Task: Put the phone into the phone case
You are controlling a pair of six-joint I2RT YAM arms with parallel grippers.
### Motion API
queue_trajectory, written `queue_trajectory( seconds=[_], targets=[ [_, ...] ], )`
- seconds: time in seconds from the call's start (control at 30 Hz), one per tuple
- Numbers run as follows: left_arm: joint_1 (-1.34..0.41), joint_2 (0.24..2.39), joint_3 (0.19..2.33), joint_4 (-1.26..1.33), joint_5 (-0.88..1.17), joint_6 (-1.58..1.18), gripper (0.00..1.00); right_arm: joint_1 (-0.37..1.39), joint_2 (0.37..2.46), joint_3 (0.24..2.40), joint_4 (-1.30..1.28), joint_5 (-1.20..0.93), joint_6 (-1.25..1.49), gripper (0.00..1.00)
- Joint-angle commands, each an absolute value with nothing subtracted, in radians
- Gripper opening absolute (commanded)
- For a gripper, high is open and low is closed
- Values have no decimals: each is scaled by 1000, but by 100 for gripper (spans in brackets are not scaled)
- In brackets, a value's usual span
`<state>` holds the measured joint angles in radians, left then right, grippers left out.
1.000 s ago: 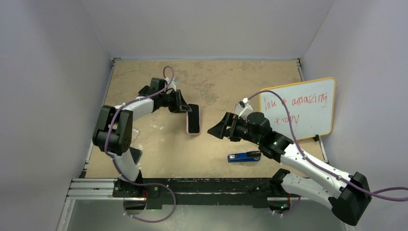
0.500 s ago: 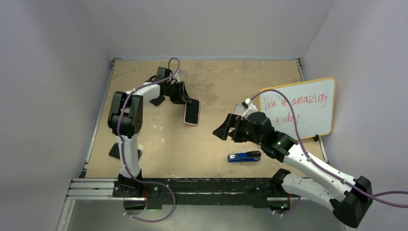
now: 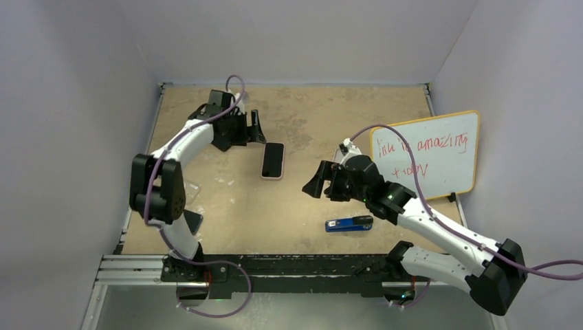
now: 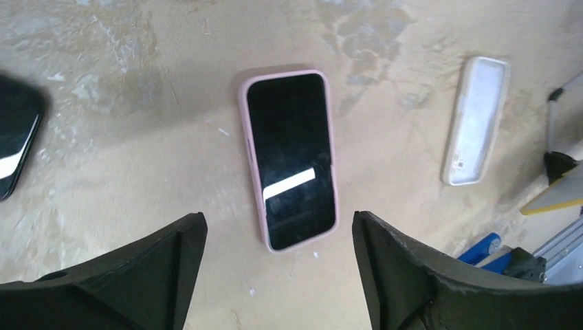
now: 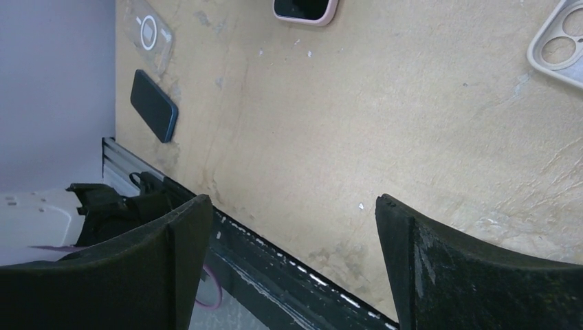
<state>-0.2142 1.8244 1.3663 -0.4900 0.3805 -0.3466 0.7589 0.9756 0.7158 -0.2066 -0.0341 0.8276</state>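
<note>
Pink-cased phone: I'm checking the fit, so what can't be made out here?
- Pink-cased phone: its back faces down in the left wrist view.
- Same phone, right wrist view: cut off by the top edge.
- White case: top view, mostly hidden behind the right arm.

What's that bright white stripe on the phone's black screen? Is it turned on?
Left wrist view: the stripe on the phone looks like glare, a light mirrored in dark glass; the other dark phone at the left edge carries a similar streak. Top external view: the same phone shows a plain dark screen, no stripe, so it is probably off.
</note>
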Motion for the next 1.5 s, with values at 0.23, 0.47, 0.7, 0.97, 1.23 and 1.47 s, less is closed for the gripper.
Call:
queue_trajectory(
  seconds=[0.23,0.47,0.7,0.97,1.23,1.47],
  targets=[
    [-221,1268,987,-500,371,-336,89,756,1179,956,-306,139,732,68],
    [-221,1143,830,-473,303,-329,93,756,1353,1064,-383,348,679,61],
    [-221,1182,864,-502,291,-302,93,746,1528,1116,-396,461,674,56],
    [-221,1166,857,-501,284,-309,92,690,1660,1093,-363,446,701,53],
    [-221,1159,852,-505,278,-312,92,666,1715,1051,-287,427,689,48],
    [-221,1150,850,-509,274,-311,92,660,1753,1039,-269,394,670,39]
  ],
)
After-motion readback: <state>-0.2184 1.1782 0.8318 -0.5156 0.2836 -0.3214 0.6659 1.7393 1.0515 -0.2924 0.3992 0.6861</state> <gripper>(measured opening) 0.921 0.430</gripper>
